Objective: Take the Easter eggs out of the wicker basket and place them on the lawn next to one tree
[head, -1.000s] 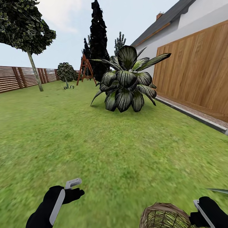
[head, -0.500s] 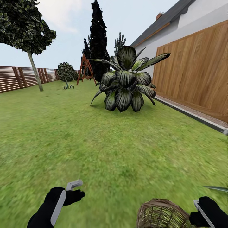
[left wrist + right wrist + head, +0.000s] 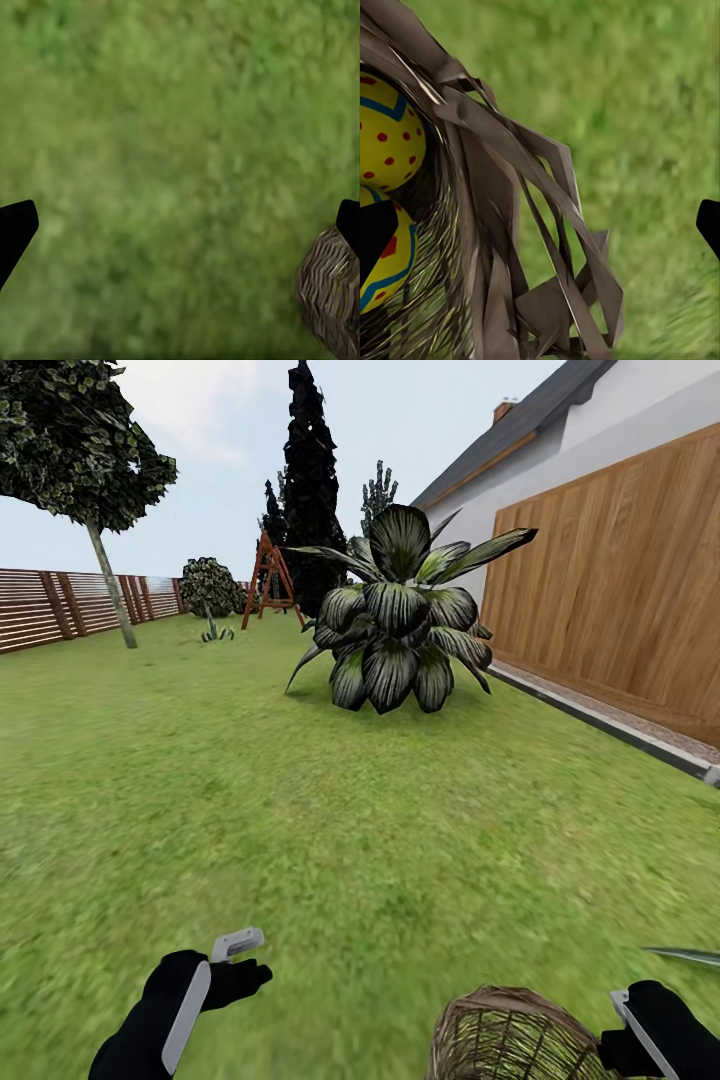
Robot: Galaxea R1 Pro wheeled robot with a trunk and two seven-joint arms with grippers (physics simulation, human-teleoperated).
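The wicker basket [image 3: 515,1035] hangs low in front of the robot, by the right gripper [image 3: 640,1025]. Its rim seems to sit between the wide-apart fingers, but I cannot tell if they pinch it. Two Easter eggs [image 3: 386,139] show inside. If the basket tips, eggs could roll onto the lawn [image 3: 380,810]. The left gripper [image 3: 235,955] is open and empty. Since a second ago the basket rose a little.
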